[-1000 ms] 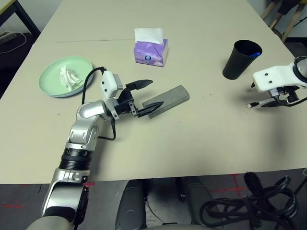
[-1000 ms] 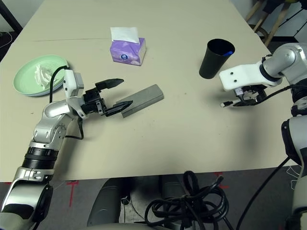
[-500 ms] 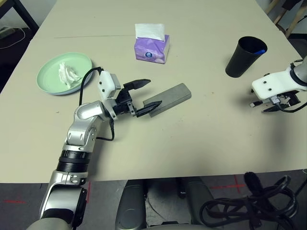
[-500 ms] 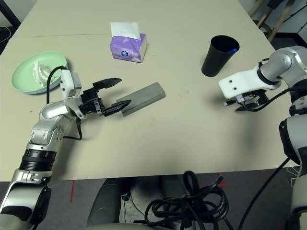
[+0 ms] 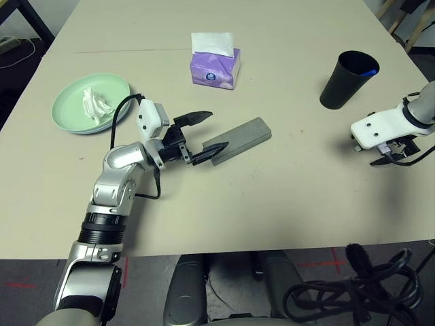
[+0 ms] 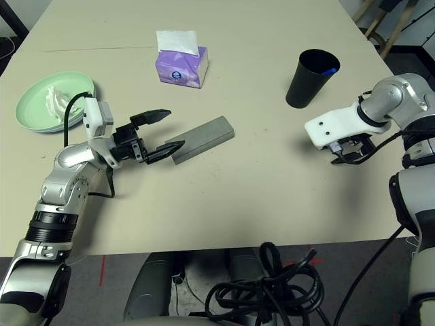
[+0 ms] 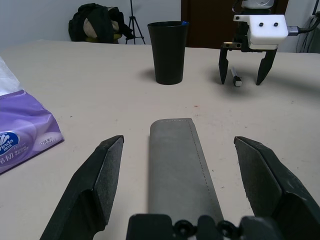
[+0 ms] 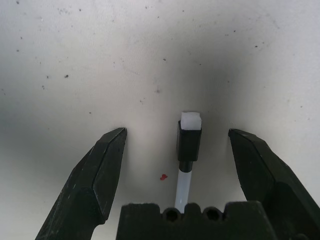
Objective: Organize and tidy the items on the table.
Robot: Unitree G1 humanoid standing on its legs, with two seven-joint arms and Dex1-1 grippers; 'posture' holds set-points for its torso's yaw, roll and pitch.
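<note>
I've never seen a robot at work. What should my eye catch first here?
Two open grippers, each poised over something on the beige table: the left gripper straddles a grey glasses case, the right gripper points down over a black-and-white pen. A black cup stands just beyond it.

Grey case (image 5: 240, 139), black cup (image 5: 347, 80), mint plate (image 5: 91, 104), purple tissue box (image 5: 214, 69)

Forearms (image 5: 109, 197) were silver with black joint rings. White camera housings (image 5: 149, 119) topped both wrists; black cables (image 5: 126, 112) looped alongside black fingers (image 5: 197, 117).
</note>
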